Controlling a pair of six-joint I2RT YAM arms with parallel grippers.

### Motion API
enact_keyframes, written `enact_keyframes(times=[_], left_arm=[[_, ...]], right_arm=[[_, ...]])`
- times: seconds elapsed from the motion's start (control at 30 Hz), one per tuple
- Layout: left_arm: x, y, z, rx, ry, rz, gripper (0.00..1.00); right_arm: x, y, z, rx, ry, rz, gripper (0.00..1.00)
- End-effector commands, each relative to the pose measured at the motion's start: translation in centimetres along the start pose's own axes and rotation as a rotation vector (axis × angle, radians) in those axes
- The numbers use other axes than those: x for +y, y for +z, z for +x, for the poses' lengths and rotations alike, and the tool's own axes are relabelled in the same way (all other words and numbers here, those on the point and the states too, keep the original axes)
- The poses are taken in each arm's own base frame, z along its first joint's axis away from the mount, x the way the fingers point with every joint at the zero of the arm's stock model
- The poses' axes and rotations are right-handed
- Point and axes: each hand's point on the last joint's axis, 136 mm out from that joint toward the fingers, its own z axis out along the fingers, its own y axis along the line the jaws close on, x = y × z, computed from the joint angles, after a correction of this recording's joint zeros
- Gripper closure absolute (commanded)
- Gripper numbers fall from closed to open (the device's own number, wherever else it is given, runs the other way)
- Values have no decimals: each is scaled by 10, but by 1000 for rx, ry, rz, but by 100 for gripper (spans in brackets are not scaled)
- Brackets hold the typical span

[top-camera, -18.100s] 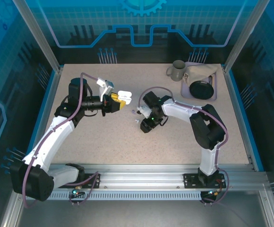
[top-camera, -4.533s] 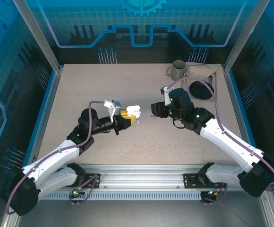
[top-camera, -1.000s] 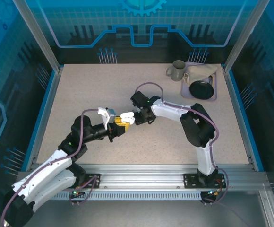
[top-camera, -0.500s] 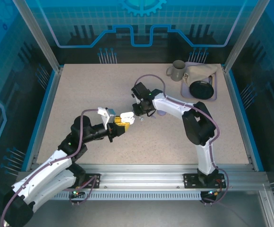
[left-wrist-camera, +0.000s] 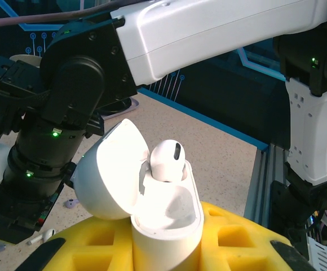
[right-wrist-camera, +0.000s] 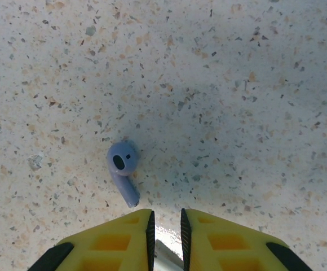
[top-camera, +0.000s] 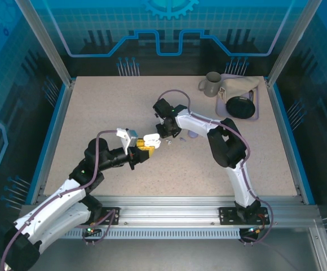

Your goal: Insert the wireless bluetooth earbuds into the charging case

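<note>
Nearby, lavender earbud (right-wrist-camera: 123, 169) lies on open tabletop (right-wrist-camera: 248, 84).

The left gripper (left-wrist-camera: 166, 243) has its yellow fingers (left-wrist-camera: 231, 245) pressed against both sides of the white charging case (left-wrist-camera: 172, 223), which stands upright with its lid (left-wrist-camera: 110, 175) swung open to the left. A white earbud (left-wrist-camera: 166, 161) sits in the far socket, its rounded head poking above the rim. Just behind the case looms the right arm's black wrist (left-wrist-camera: 67, 90) under a white link (left-wrist-camera: 208, 28), over the speckled table (left-wrist-camera: 220, 152), where a second white earbud (left-wrist-camera: 41, 236) and a small lavender piece (left-wrist-camera: 69, 202) lie at the lower left
</note>
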Motion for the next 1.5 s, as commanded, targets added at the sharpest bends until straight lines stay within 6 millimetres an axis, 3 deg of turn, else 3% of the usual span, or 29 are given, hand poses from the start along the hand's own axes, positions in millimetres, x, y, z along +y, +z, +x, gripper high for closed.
enact_keyframes(times=[0.0, 0.2, 0.57, 1.17, 1.47], left_arm=[[-4, -3, -5, -19, 31, 13, 100], [-3, -3, -5, -19, 32, 12, 100], [-3, -3, -4, -16, 32, 11, 100], [-3, -3, -3, -12, 32, 9, 100], [-3, -3, -4, -15, 34, 10, 100]], right_arm=[[-6, 6, 6, 43, -10, 17, 78], [-1, 14, 17, 79, -22, -5, 78], [11, 10, 39, 118, -51, -54, 77], [49, -13, 63, 173, -218, -212, 76], [60, -39, 53, 108, -241, -267, 74]])
